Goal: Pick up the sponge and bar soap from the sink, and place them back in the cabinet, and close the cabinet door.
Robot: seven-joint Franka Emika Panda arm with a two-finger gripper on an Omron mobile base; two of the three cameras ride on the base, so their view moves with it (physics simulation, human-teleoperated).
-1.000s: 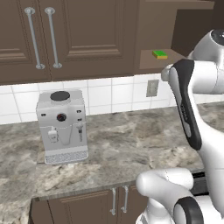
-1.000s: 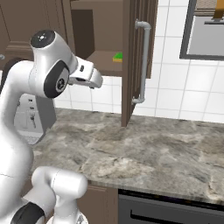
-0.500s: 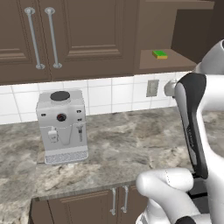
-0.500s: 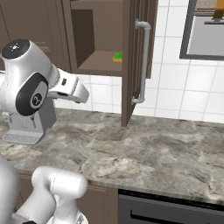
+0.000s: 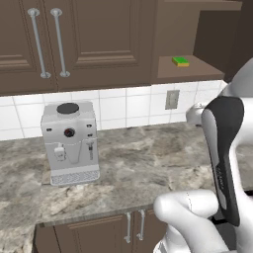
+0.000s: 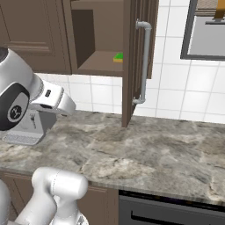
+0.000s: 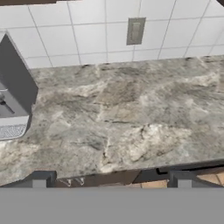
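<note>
Fingertips [image 7: 39, 178] of the gripper [image 7: 111, 179] stand wide apart above the counter [image 7: 131, 118], holding and touching nothing. Sponge [image 5: 181, 61] lies on the open cabinet [image 5: 197, 44] shelf, above the counter.

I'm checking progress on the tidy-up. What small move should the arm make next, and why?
Probably turn toward the sink for the bar soap. The sponge already lies on the shelf of the cabinet, the cabinet door is open, and the jaws, seen over bare counter, hold nothing.

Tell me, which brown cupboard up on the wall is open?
The cabinet with the green sponge on its shelf. Its cabinet door swings out; the neighbouring double-door cabinet is shut.
</note>
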